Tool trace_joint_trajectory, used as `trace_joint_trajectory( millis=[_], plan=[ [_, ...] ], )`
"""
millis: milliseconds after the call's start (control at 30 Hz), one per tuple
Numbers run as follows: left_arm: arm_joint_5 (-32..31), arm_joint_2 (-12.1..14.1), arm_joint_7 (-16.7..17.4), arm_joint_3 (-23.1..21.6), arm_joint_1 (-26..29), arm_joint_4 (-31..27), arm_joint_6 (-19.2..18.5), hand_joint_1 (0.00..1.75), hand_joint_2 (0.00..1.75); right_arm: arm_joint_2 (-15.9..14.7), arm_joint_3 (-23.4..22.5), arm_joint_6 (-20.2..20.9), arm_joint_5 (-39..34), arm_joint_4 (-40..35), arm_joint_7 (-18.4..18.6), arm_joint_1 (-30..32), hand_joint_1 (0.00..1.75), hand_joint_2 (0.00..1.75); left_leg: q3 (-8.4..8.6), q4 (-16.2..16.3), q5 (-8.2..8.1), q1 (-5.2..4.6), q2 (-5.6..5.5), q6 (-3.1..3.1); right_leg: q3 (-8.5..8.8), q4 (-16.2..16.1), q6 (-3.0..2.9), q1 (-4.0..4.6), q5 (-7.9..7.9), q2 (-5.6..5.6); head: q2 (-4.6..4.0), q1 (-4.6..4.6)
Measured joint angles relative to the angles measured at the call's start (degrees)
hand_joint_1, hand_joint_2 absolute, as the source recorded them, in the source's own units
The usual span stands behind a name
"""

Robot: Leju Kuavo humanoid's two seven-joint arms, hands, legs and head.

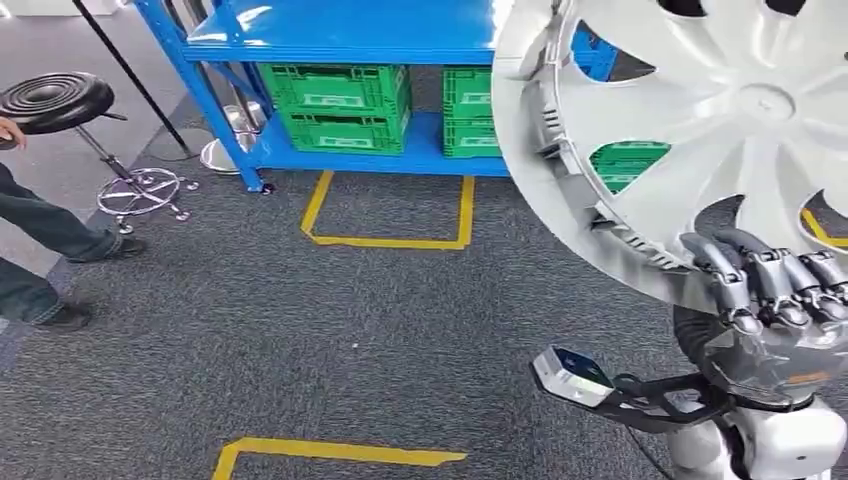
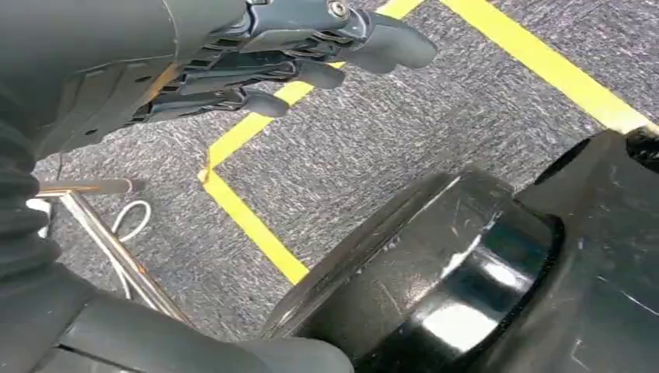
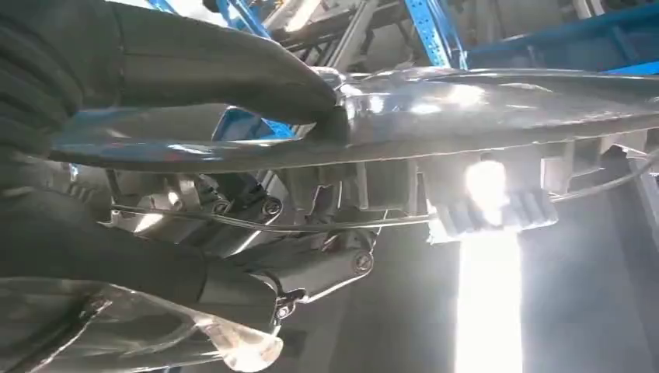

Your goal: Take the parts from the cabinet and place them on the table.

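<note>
Right hand (image 1: 775, 290) gripping silver hubcap (image 1: 700, 110) rim; left hand (image 2: 256, 70) empty, fingers loosely extended

We see the left hand (image 2: 295, 58) hanging free, fingers loosely curled, over grey carpet (image 2: 404, 148) crossed by yellow tape lines (image 2: 249, 221).

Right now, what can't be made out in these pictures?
- Table: nowhere in frame, so the drop-off spot is unknown.
- Wheel cover: top and right cut off by the head view's edges.
- Green crates: contents too far away to tell.
- Person: cut off at the left edge.
- Right wrist view: patch to the right of the grip washed out by glare.
</note>
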Motion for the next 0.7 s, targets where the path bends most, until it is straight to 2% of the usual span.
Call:
trace_joint_trajectory(
  millis=[67, 100, 133, 233, 267, 300, 333, 367, 400, 467, 667, 700],
  plan=[
    [-0.18, 0.0, 0.35, 0.0, 0.01, 0.0, 0.0, 0.0, 1.75, -0.2, 0.09, -0.02, 0.02, 0.11, 0.55, 0.0, 1.75, 1.75, 4.79, -9.78, 5.13, 0.0, 0.0, 0.56, 0.22, 0.01, 0.04, 0.01, 0.02, 0.09, 0.0, 0.0],
    [-0.22, 0.0, 0.42, 0.0, 0.06, 0.0, 0.0, 0.0, 1.75, -0.22, 0.13, -0.02, 0.02, 0.11, 0.83, -0.04, 1.75, 1.75, 6.1, -12.45, 4.95, -0.1, -0.1, 0.8, 0.09, -0.01, 0.21, 0.08, 0.14, 0.09, 0.0, 0.07],
    [-0.24, 0.0, 0.42, 0.0, 0.09, 0.0, 0.04, 0.0, 1.75, -0.29, 0.22, -0.02, 0.02, 0.17, 1.07, -0.1, 1.75, 1.75, 6.09, -13.43, 5.25, -0.28, -0.08, 1.0, -0.3, 0.29, 0.43, 0.38, 0.25, 0.16, 0.0, 0.04],
    [-0.57, -0.04, 0.42, 0.0, 0.11, 0.0, 0.11, 0.0, 1.75, -0.46, 0.68, -0.02, 0.02, 0.26, 2.08, -0.05, 1.75, 1.75, 5.63, -14.26, 4.69, -0.21, -0.09, 1.79, -1.15, 0.23, 1.36, 0.42, 0.89, -0.13, 0.0, 0.13],
    [-0.59, -0.26, 0.42, -0.02, 0.1, 0.0, 0.2, 0.0, 1.75, -0.65, 0.94, -0.02, 0.02, 0.28, 2.47, -0.03, 1.75, 1.75, 5.86, -15.09, 5.19, 0.35, -0.04, 2.33, -1.56, 0.5, 1.48, 0.47, 0.39, -0.12, 0.0, 0.04],
    [-0.64, -0.28, 0.42, -0.02, 0.1, 0.0, 0.24, 0.0, 1.75, -0.88, 1.16, -0.02, 0.02, 0.39, 2.89, 0.04, 1.75, 1.75, 5.74, -15.06, 5.22, 0.07, -0.05, 2.36, -2.19, 1.42, 1.74, 0.43, -0.6, 0.03, 0.0, 0.2],
    [-0.72, -0.33, 0.39, -0.02, 0.09, 0.0, 0.33, 0.0, 1.75, -1.12, 1.51, -0.02, 0.02, 0.44, 3.41, -0.03, 1.75, 1.75, 5.58, -14.79, 4.94, -0.17, -0.25, 1.73, -1.06, 0.49, -0.59, 0.51, 1.03, 0.06, 0.0, 0.59],
    [-0.74, -0.46, 0.37, -0.04, 0.1, 0.0, 0.44, 0.0, 1.75, -1.29, 1.96, 0.0, 0.04, 0.52, 3.93, -0.13, 1.75, 1.75, 5.38, -14.58, 4.98, -0.34, -0.21, 1.73, -0.99, 0.3, -1.15, 0.46, 0.07, 0.11, 0.0, 0.48],
    [-0.81, -0.46, 0.31, -0.04, 0.08, 0.0, 0.44, 0.0, 1.75, -1.44, 2.23, -0.02, 0.02, 0.57, 4.37, -0.13, 1.75, 1.75, 5.34, -14.46, 5.04, -0.39, -0.23, 1.84, -0.98, 0.01, -0.54, 0.42, 1.01, 0.14, 0.0, 0.59],
    [-0.81, -0.48, 0.31, -0.04, 0.09, 0.0, 0.52, 0.0, 1.75, -1.84, 2.58, -0.02, 0.0, 0.63, 5.11, -0.08, 1.75, 1.75, 5.24, -14.44, 5.12, -0.41, -0.21, 1.96, -0.94, -0.18, 0.02, 0.32, 1.06, 0.17, 0.0, 0.59],
    [-0.81, -0.46, 0.29, -0.04, 0.08, 0.0, 0.57, 0.0, 1.75, -2.45, 3.47, -0.02, 0.0, 0.63, 5.66, -0.05, 1.75, 1.75, 5.11, -14.34, 5.25, -0.48, -0.19, 2.18, -0.96, -0.5, 0.66, 0.26, 1.43, 0.15, 0.0, 0.55],
    [-0.81, -0.37, 0.29, -0.04, 0.07, 0.0, 0.57, 0.0, 1.75, -2.49, 3.58, -0.02, 0.0, 0.63, 5.73, -0.03, 1.75, 1.75, 4.92, -13.82, 5.25, -0.83, -0.21, 2.66, -0.84, -1.08, 1.65, -0.11, 1.94, 0.08, 0.0, 0.52]
  ],
)
